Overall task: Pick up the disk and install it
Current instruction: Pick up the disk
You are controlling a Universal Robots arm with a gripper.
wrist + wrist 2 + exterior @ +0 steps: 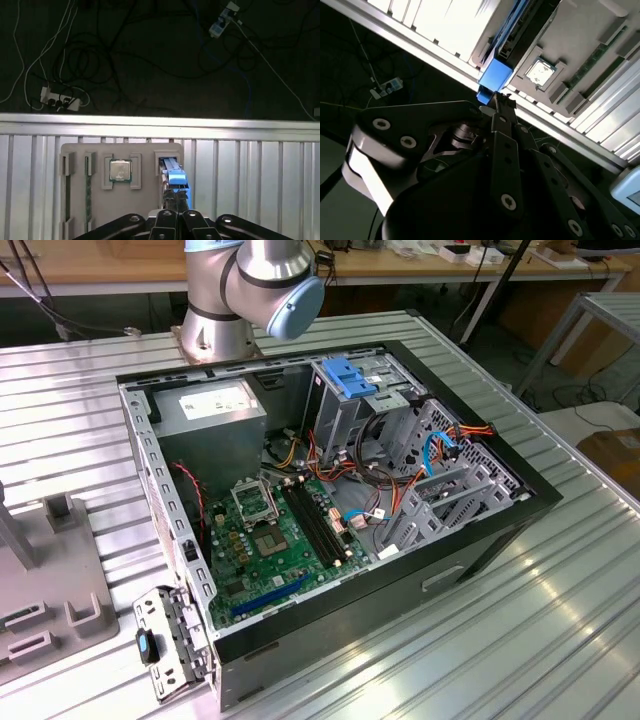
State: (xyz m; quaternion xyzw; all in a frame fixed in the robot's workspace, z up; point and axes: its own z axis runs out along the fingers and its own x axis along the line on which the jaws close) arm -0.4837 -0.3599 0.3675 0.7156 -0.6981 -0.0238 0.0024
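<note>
The gripper [176,196] pinches shut on the blue end of the disk [174,178]. The disk stands in its grey tray [146,205], not in the computer case [470,552] yet.

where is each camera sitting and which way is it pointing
Exterior view: off the arm, raised above the ribbed table, looking down into the open computer case; the arm has its base behind the case.
First wrist view: on the wrist, looking along the gripper at the grey tray with the disk and a processor chip; floor cables beyond.
Second wrist view: on the wrist, close behind the gripper, facing the tray at a slant.
Shared: both wrist views show gripper, disk, tray, chip.
</note>
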